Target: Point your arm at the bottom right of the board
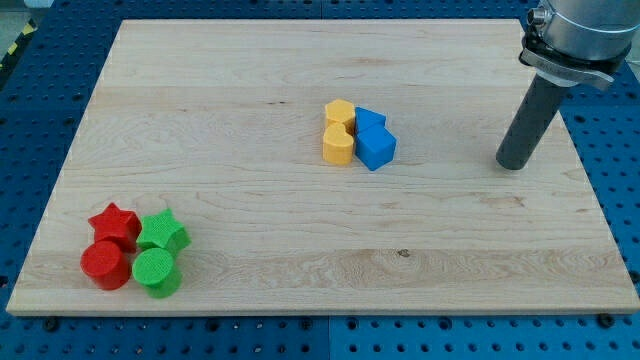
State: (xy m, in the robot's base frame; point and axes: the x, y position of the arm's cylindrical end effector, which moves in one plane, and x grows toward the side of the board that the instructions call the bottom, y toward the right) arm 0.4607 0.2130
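Near the board's right edge, about halfway up the camera view, my tip (511,164) rests on the wood. It is a bare rod (no claw, so nothing opens, closes or holds). The target, the board's bottom right corner (618,300), lies toward the view's bottom and a little to the right of my tip, with clear wood between. Left of my tip, well apart, sit two yellow blocks (339,132) touching two blue blocks (374,139). Far to my tip's lower left huddle the red star (114,222), red cylinder (104,265), green star (163,232) and green cylinder (156,272), none in the likely path.
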